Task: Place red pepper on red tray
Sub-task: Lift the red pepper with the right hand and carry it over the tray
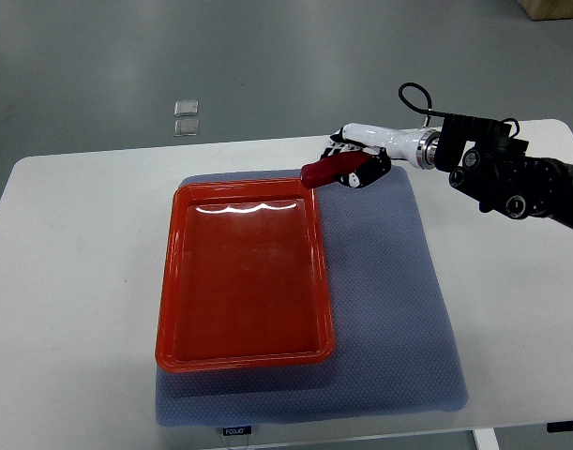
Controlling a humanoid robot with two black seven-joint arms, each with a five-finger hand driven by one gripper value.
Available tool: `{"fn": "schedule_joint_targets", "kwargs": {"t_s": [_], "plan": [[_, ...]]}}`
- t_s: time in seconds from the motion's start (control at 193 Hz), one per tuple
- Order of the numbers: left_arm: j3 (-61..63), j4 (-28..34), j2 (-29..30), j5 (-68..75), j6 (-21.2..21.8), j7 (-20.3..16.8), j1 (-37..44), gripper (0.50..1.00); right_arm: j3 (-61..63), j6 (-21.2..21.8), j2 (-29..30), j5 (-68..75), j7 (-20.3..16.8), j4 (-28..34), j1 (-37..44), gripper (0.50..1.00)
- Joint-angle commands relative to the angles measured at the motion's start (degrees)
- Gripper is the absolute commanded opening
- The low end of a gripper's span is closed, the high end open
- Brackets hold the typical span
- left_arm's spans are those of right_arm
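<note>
A long red pepper [326, 171] is held in my right hand [354, 161], whose fingers are curled around it. The pepper points left, its tip just over the far right corner of the red tray [169, 291]. The tray is a shallow glossy rectangle with nothing in it, lying on a grey-blue mat [394, 291]. My right arm [511, 176] comes in from the right edge, white at the wrist and black further back. The left arm does not show.
The mat lies on a white table [70, 281] whose near edge runs along the bottom of the picture. Two small clear squares [186, 116] lie on the grey floor beyond the table's far edge.
</note>
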Motion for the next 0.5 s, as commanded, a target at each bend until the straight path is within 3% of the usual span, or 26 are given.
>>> {"fn": "schedule_joint_targets", "kwargs": {"t_s": [0.0,0.156,0.316,0.493], "plan": [[-0.02,0.0,0.0,0.0,0.0,0.05,-0.02,1.0,0.09,-0.11,-0.96,-0.05,4.7,5.09,1.53,0.5],[-0.02,0.0,0.0,0.0,0.0,-0.04,-0.02,1.0,-0.09,-0.2,-1.4,-1.19,5.84,14.23,2.76,0.5],[-0.02,0.0,0.0,0.0,0.0,-0.04,-0.02,1.0,-1.67,-0.99,2.38,-4.98,5.67,15.02,3.11,0.5],[-0.02,0.0,0.0,0.0,0.0,-0.04,0.06,1.0,-9.58,-6.88,6.77,-8.67,5.4,14.32,2.93,0.5]]}}
